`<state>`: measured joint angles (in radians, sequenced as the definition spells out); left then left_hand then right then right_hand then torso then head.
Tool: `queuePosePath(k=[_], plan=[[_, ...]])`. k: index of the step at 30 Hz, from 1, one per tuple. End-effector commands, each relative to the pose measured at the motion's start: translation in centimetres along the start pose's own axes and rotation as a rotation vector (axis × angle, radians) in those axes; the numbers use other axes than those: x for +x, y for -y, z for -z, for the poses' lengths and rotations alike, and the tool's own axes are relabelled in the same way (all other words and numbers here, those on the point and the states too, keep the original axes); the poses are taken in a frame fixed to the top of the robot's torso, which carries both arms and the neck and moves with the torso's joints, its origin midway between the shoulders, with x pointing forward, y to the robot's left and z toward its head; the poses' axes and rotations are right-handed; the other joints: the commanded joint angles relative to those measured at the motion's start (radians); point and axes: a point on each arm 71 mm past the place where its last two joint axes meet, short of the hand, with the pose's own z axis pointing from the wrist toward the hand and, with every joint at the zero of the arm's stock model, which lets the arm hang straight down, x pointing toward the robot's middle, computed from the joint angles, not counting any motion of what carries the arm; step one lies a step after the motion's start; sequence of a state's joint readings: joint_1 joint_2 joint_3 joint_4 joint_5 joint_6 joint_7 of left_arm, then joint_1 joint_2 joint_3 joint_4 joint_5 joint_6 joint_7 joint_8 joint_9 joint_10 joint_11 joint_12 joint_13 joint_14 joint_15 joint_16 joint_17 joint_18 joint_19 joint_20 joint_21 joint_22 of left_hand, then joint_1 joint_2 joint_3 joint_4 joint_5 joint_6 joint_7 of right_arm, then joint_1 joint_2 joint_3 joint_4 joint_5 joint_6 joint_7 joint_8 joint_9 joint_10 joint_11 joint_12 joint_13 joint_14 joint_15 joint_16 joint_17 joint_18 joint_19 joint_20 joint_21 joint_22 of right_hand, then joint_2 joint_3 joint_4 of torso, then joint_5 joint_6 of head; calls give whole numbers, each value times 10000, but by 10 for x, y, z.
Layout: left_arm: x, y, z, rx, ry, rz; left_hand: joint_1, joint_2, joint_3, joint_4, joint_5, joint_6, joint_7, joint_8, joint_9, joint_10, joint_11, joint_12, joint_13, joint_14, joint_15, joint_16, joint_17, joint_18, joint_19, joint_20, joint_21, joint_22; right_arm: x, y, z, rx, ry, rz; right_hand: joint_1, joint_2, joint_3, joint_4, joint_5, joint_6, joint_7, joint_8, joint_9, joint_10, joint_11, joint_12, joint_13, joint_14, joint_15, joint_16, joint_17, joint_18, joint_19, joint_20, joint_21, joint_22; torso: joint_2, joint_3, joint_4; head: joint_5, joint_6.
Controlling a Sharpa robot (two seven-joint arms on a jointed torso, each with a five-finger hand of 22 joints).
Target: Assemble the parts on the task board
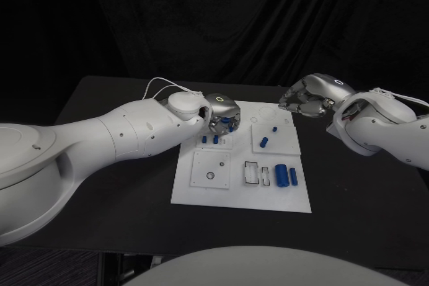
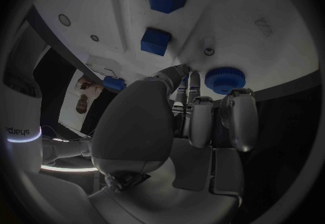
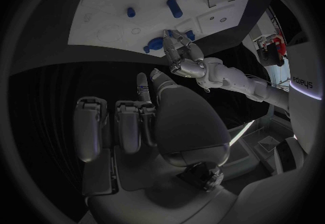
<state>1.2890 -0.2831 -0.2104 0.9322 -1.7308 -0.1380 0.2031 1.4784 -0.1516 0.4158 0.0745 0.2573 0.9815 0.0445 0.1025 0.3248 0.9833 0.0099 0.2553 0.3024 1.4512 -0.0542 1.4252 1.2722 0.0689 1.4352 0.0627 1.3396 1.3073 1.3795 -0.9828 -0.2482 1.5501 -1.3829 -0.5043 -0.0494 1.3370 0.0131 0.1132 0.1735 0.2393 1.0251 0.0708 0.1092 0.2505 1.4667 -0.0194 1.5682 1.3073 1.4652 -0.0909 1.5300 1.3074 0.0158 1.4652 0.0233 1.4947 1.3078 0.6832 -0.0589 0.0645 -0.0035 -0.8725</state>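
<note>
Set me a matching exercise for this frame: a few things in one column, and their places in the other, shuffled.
1. left hand
2. right hand
3. two long blue cylinders

A. lying side by side on the near right part of the task board
B. by the board's far right corner, fingers curled
C. over the board's far left part, among blue parts

Pairs: 1-C, 2-B, 3-A

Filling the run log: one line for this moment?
left hand: over task board, on blue part | right hand: curled, holding nothing, off board
</note>
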Motion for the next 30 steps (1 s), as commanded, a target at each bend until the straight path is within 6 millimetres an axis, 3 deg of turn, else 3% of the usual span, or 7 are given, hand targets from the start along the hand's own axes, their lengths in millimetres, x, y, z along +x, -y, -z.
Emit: queuePosePath(k=[1,16,30], plan=[[5,3,0,218,-60,-18,-10,93,22,-61,30,194,13,98,53,187,-30,66,25,21,-67,60,5,-146,-2,-77,24,1927,1,1,1,137,-7,0,4,102,13,-45,52,75,-24,-50,11,1041,42,26,2635,865,80,-65,1653,55,657,58,-36,2348,1,-4,-7,3,-2],[4,4,3,408,433,-80,-9,260,-83,-260,41,697,20,277,237,878,-143,208,170,47,-144,59,-24,-174,66,-153,144,1961,1,2,1,163,-38,12,4,102,13,-45,52,75,-24,-50,11,1041,42,26,2635,865,80,-65,1653,55,657,58,-36,2348,-4,-1,13,-7,-2],[-7,1,18,547,1185,-238,13,237,-104,-335,77,783,17,293,264,933,-152,181,181,53,-159,55,-37,-183,91,-169,186,1973,0,5,1,221,-64,41,-3,109,11,-58,51,98,-27,-49,18,1041,47,26,2635,865,82,-66,1651,56,655,60,-40,2346,-20,-11,22,21,-2]])
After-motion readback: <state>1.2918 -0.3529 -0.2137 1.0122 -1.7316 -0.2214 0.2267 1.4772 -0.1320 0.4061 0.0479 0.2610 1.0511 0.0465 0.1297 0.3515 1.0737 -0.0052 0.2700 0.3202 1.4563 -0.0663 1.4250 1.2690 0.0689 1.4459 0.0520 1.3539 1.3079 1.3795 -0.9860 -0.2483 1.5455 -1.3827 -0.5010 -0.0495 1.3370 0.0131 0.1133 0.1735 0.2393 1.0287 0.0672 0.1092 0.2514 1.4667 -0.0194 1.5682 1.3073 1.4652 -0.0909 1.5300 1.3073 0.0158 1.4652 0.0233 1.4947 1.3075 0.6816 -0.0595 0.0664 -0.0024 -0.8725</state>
